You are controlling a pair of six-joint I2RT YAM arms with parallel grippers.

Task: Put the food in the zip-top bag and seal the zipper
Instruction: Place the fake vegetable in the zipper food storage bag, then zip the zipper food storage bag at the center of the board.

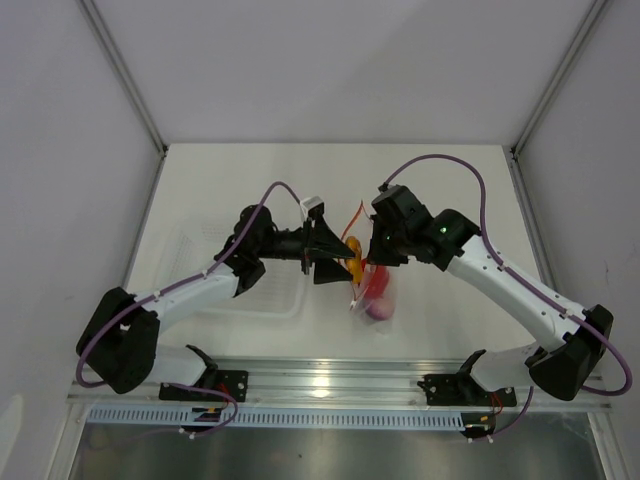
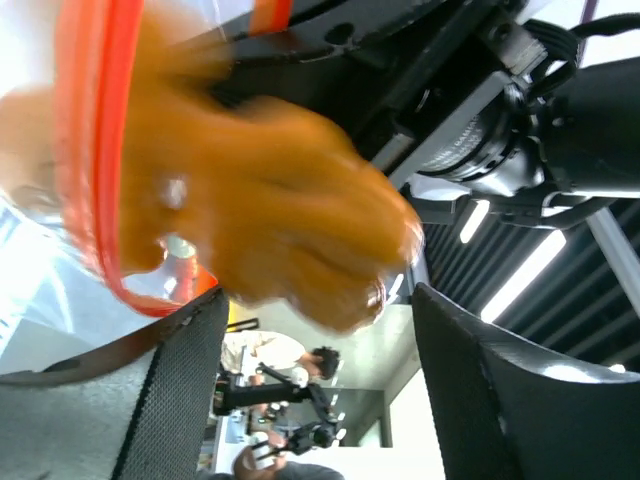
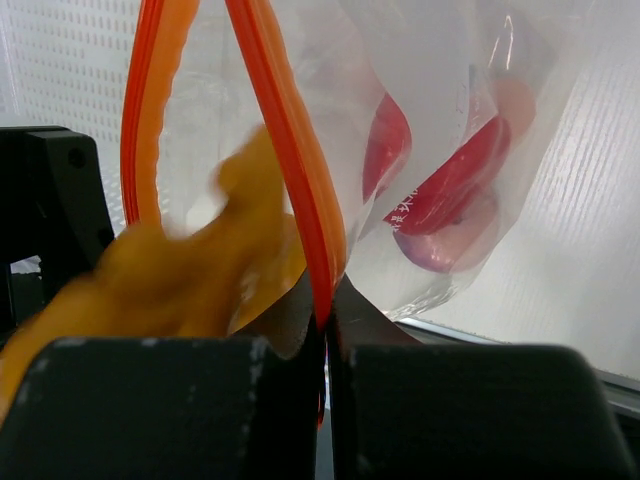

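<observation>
My right gripper is shut on the red-orange zipper of the zip-top bag and holds the bag hanging with its mouth open. The red pepper piece and the purple piece lie in the bag's bottom. My left gripper is at the bag's mouth with its jaws wide apart. The lumpy orange-yellow piece is blurred just past the left fingertips, inside the loop of the zipper. I cannot tell whether a finger touches it.
A rigid clear tray lies on the white table under my left arm. An aluminium rail runs along the near edge. White walls close in the table on the left, right and far sides.
</observation>
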